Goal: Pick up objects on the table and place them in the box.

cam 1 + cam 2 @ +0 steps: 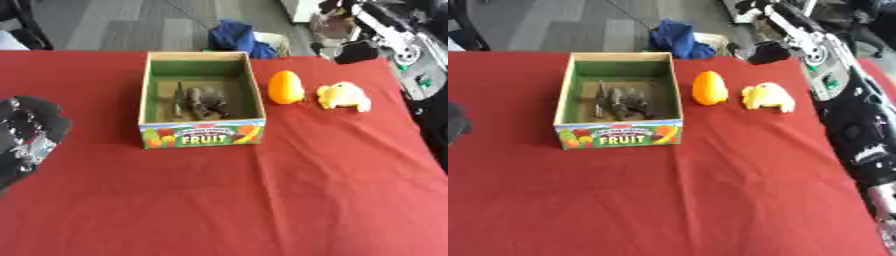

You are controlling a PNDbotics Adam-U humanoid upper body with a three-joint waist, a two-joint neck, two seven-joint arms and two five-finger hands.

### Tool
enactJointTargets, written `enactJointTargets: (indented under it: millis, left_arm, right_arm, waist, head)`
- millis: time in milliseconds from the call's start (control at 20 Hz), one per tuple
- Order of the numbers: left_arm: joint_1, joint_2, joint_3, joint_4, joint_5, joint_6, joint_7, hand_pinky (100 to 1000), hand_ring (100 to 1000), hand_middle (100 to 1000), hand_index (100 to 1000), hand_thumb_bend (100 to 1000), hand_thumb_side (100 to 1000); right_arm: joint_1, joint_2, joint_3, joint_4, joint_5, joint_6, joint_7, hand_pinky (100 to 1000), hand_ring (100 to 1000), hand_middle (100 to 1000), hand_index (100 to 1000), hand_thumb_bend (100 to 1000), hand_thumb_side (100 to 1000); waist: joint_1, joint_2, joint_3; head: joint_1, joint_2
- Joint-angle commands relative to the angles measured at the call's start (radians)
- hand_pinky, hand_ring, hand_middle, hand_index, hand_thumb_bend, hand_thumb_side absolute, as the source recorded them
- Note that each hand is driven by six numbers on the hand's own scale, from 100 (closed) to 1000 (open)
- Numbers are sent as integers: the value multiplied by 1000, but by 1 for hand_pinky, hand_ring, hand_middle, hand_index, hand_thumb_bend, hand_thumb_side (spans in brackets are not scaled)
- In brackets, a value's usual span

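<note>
Inside the FRUIT box (pixel 202 136) on the red table (pixel 262 200) lies a grey-brown toy animal (pixel 199 101); just right of the box, an orange object (pixel 285 87) and yellow toy (pixel 344 96); left hand (pixel 26 137) well left, grip unreadable; right hand (pixel 768 52) at the back, unreadable.

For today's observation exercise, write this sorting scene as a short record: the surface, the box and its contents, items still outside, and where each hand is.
surface: red tablecloth
box: open FRUIT box
in box: grey toy animal
outside: orange object right of the box; yellow soft toy further right
left hand: at left edge, holds nothing
right hand: at the back, beyond the items
</note>
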Motion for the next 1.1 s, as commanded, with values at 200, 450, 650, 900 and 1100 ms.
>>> enactJointTargets:
  millis: [200, 450, 650, 900, 1100]
  left_arm:
    - [-6, 21, 11, -15, -6, -1, 5, 618, 580, 567, 614, 576, 378]
    - [-3, 21, 11, -15, -8, -1, 5, 618, 581, 567, 614, 576, 379]
    - [-3, 20, 10, -15, -8, -1, 5, 617, 581, 566, 614, 576, 380]
    - [-3, 19, 10, -16, -8, -1, 4, 617, 581, 566, 614, 576, 381]
    - [-4, 19, 9, -17, -8, -2, 3, 617, 581, 568, 614, 575, 381]
  right_arm:
    - [0, -73, -47, 111, 3, 56, -141, 896, 1000, 883, 923, 351, 296]
    - [14, -78, -50, 198, 4, 72, -153, 914, 1000, 898, 929, 357, 372]
    - [23, -72, -50, 264, 2, 81, -142, 914, 1000, 892, 929, 351, 410]
    - [31, -57, -44, 311, -8, 73, -125, 915, 1000, 882, 929, 355, 449]
    - [30, -42, -36, 322, -13, 59, -95, 916, 1000, 878, 930, 359, 479]
  waist:
    - [5, -11, -5]
    - [8, -8, -6]
    - [11, -5, -5]
    - [16, -2, -4]
    - [21, 0, -4]
  head:
    - [3, 1]
    - [1, -1]
    - [-2, -3]
    - [-2, -4]
    - [-3, -5]
